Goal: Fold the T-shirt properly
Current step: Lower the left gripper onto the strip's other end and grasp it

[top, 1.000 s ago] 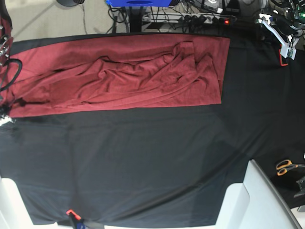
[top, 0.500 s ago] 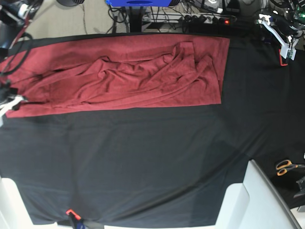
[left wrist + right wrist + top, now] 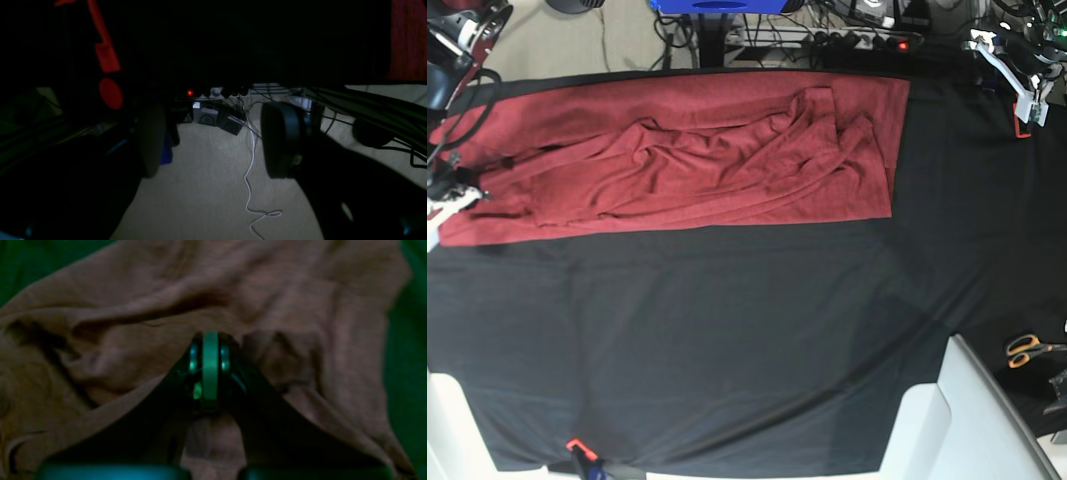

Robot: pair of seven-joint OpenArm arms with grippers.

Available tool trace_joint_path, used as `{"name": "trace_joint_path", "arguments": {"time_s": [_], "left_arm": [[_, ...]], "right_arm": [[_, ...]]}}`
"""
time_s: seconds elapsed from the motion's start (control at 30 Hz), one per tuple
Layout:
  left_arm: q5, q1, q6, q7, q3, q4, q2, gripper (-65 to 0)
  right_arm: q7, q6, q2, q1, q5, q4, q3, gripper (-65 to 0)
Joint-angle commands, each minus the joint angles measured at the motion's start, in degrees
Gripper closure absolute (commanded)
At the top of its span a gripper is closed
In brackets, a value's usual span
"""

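T-shirt (image 3: 697,160) lies at 12 o'clock on the counter (image 3: 727,340), along the far edge, spread wide from the 9–10 o'clock edge to about 1 o'clock. It's folded lengthwise into a long band, with a heap of wrinkles and what looks like a sleeve bunched through the middle. Near edge is fairly straight; 1 o'clock end is square and clean.

Right gripper (image 3: 210,350) is at the 9 o'clock end of the shirt. In the right wrist view its fingers are pressed fully together over the fabric. Cloth drapes to both sides of the tips, but I can't tell whether any is pinched between them; the view is dim and blurred.

Left gripper (image 3: 213,140) is parked off the counter at about 1–2 o'clock, fingers spread wide with nothing between them, looking at floor and cables.

Handling, my read:
- Thin soft knit, light, no stiffness. It'll sag and trail from any single pinch point.
- Clings to itself; the wrinkled middle will likely drag along rather than flatten.
- Black cover under it is also cloth, so a deep pinch could catch both layers.

Where to grab: corners or hem edges at the two short ends, both layers together, not the bunched centre. The 9 o'clock corner suits the right arm, the 1 o'clock corner the left.

Scissors (image 3: 1027,350) at 4 o'clock, well clear.
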Motion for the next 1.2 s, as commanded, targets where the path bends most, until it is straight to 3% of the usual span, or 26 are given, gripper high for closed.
{"name": "trace_joint_path", "arguments": {"time_s": [0.0,0.23,0.37,0.53,0.6,0.73,0.9,1.03,1.1,1.17], "left_arm": [[-0.2,0.4,-0.1,-0.7,-0.5,0.9,-0.9,-43.1],[-0.2,0.3,-0.1,-0.7,-0.5,0.9,-0.9,-43.1],[-0.2,0.2,-0.1,-0.7,-0.5,0.9,-0.9,-43.1],[-0.2,0.2,-0.1,-0.7,-0.4,0.9,-0.7,-43.1],[-0.6,0.1,-0.1,-0.7,-0.4,0.9,-0.5,-43.1],[-2.6,-2.2,-0.1,0.0,3.0,0.9,-0.4,-43.3],[-14.8,-7.2,-0.1,8.8,4.0,0.5,-0.4,-47.2],[-21.0,-9.4,-0.1,10.4,7.7,0.4,-0.3,-63.7],[-24.0,-10.1,-0.1,10.4,10.3,0.3,-0.3,-65.0],[-27.4,-11.0,-0.1,10.3,13.6,0.3,-0.3,-65.0]], "right_arm": [[0.9,0.3,1.3,0.7,0.7,1.0,0.5,-0.5],[0.9,-0.1,1.4,-2.4,0.7,1.0,0.6,-0.5],[1.0,-4.4,1.3,-3.7,1.0,1.2,0.6,-0.5],[1.1,-4.1,0.2,-5.6,1.1,8.3,0.1,-0.5],[1.1,-1.3,-0.8,-6.0,1.1,12.6,0.1,-0.3],[1.1,7.4,-3.6,-6.4,1.1,22.5,0.6,-0.6],[1.0,7.4,-7.3,-9.1,1.0,34.5,0.1,-2.0],[0.9,7.4,-8.9,-12.2,0.8,40.6,0.0,-21.5],[1.0,7.4,-8.9,-13.8,0.8,42.1,0.0,-34.8],[1.0,7.4,-8.8,-15.1,0.8,43.1,0.2,-43.1]]}}
